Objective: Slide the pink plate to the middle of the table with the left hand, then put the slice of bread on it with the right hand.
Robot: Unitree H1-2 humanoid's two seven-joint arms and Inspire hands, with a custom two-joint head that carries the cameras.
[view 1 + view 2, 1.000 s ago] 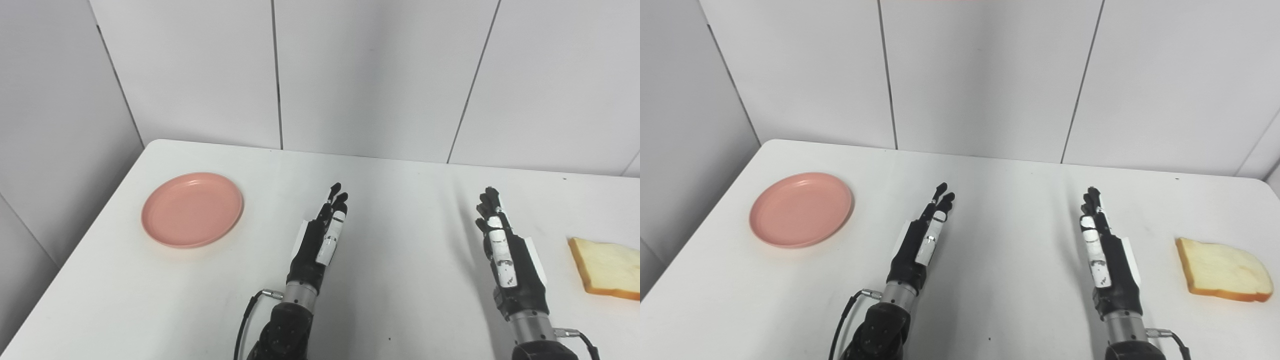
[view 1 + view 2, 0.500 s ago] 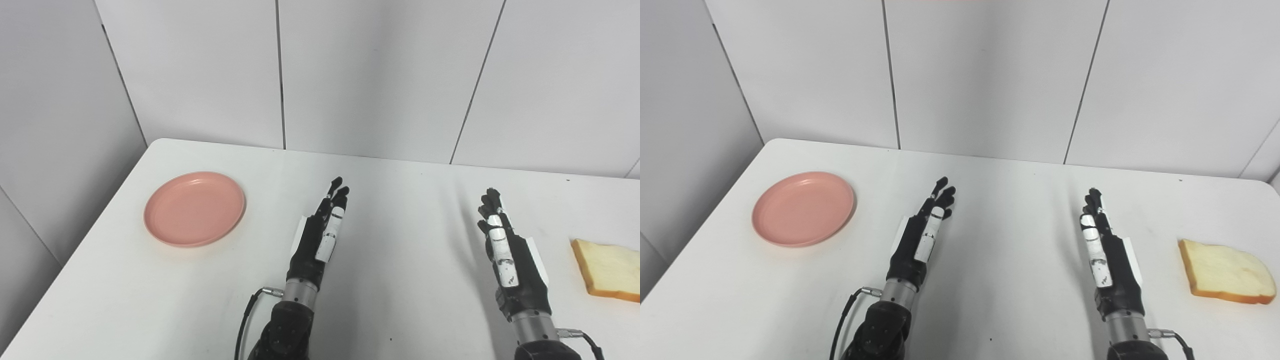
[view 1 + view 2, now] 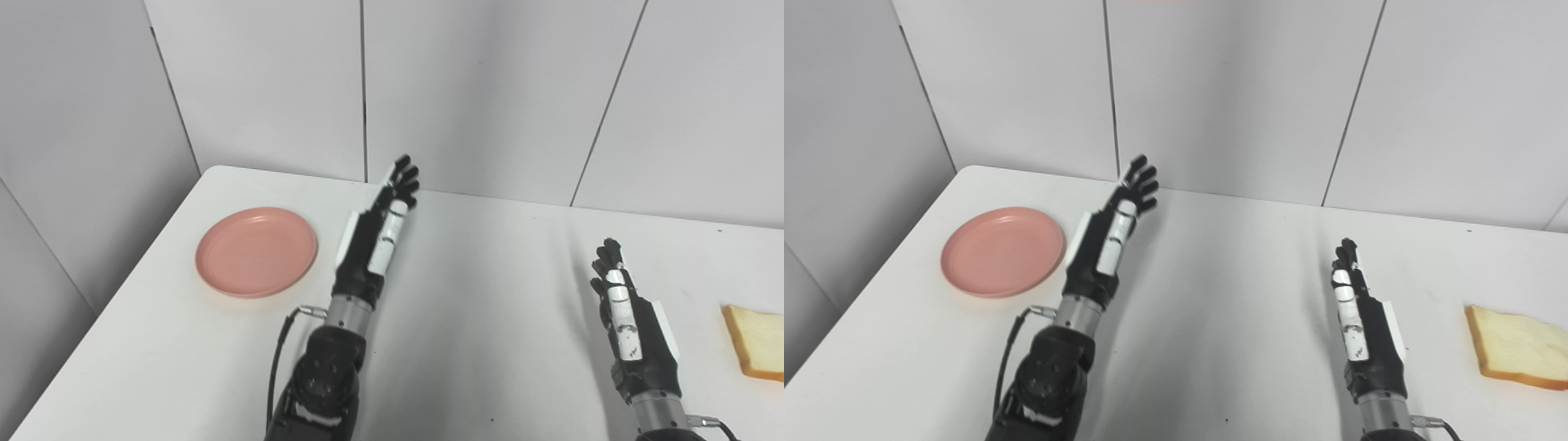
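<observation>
Left hand (image 3: 1105, 242) was raised above table (image 3: 1225, 294), fingers stretched and a little apart, holding nothing. It was just right of plate (image 3: 1002, 251), not touching it. Plate pink, lay flat near left edge of table, at far side. Right hand (image 3: 1363, 331) was low over table at right, fingers straight, holding nothing. Bread (image 3: 1516, 355) lay flat at right edge, apart from right hand.

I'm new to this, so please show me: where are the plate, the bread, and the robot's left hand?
plate (image 3: 998, 252): right eye view, its flat middle.
bread (image 3: 1516, 354): right eye view, its pale top face.
left hand (image 3: 370, 242): left eye view, its back.
</observation>
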